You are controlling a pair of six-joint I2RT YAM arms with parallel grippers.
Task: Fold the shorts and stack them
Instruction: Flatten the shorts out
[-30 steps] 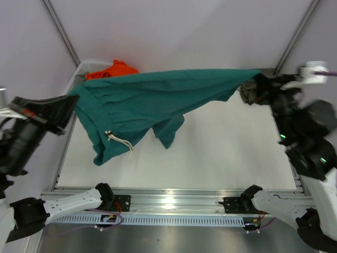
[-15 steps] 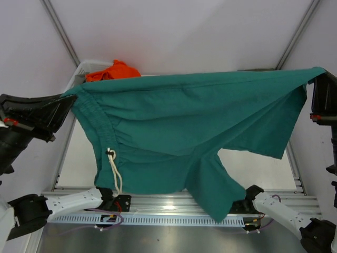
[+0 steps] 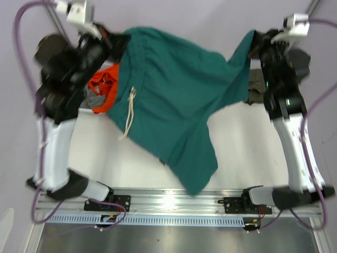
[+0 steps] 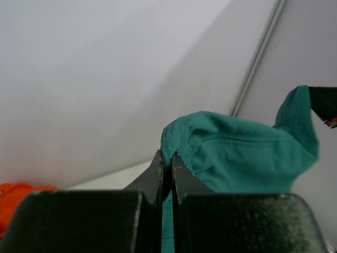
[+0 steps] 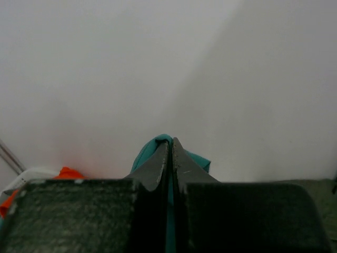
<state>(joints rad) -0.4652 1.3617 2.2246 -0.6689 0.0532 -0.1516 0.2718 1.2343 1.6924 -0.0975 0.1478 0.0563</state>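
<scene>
Plainly, this is limp, light cloth. On the left, the left gripper point(image 4: 167, 161) has its jaws pressed together on a corner of the teal shorts point(image 3: 174, 89), apparently at the waistband end, lifted above the far left of the table point(image 3: 237, 158). Under that arm lies an orange garment point(image 3: 102, 83) with something grey beside it. A white rim point(image 5: 29, 175) shows next to the orange in the right wrist view, likely a basket, though the arm hides most of it from above.

The teal pair hangs spread between both arms, sagging in the middle, one leg drooping toward the near edge. Its off-white cord point(image 3: 129, 112) dangles loose and could snag in a fold. Such fabric will not hold a shape, so I judge edges and corners the best places to pinch it.

On the right, the right gripper point(image 5: 170, 147) is clamped tight on the other teal corner. Beside it, the olive shorts point(image 3: 256, 87) sit folded on the table's far right, touched by neither gripper.
</scene>
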